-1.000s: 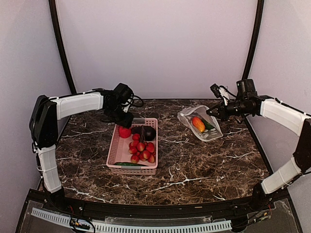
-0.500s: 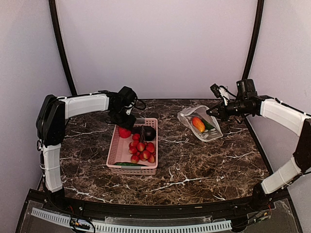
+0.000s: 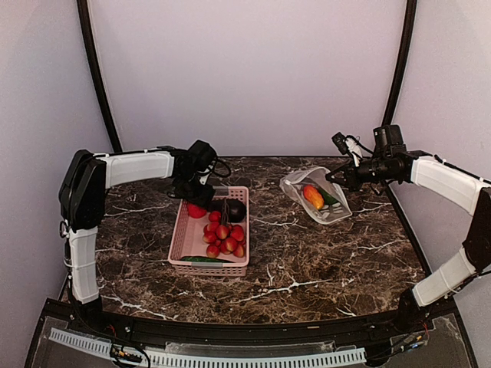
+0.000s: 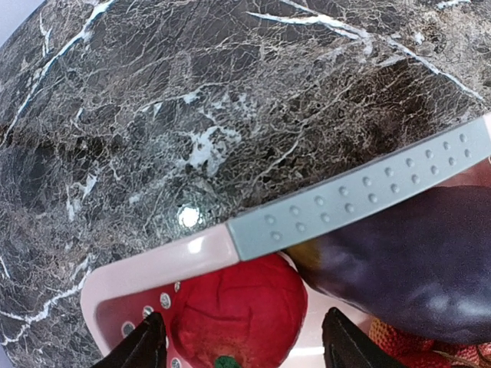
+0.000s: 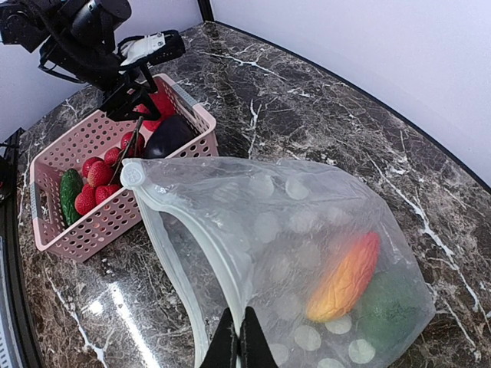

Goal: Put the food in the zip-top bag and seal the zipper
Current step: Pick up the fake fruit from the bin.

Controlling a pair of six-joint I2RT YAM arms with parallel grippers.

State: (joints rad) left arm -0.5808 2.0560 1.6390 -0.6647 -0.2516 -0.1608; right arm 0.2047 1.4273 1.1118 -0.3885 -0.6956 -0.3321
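A dark marble desk point(image 3: 322, 264) veined in white fills the floor of a booth with pale lilac walls point(image 3: 245, 69) and black curved poles point(image 3: 96, 77) at the back corners. A pink basket point(image 3: 181, 230) sits left of centre. It holds a cluster of red round fruits point(image 3: 224, 236) in the middle, a cucumber point(image 3: 203, 259) along the near wall, a dark eggplant point(image 3: 234, 209) at the far right end and a large red fruit point(image 3: 196, 209) in the far left corner.

The left arm reaches over the basket's far left corner. The left jaws are spread apart and point down. In the left wrist view, their two dark fingertips point(image 4: 146, 341) stand on either side of the large red fruit without clamping it. The eggplant lies just to that fruit's right, under the rim.

The zip-top bag point(image 3: 303, 180) lies well apart from the basket, at the far right of the desk. Its dotted clear plastic is raised so the mouth gapes toward the front of the desk. Inside, at the closed end, an orange-red mango point(image 5: 345, 276) rests just beside a green pepper point(image 5: 387, 303). The zipper point(image 5: 165, 230) runs as a thick clear strip along the mouth edge and is unsealed. The right jaws are closed tight, pinching the bag at that mouth edge and holding it up.
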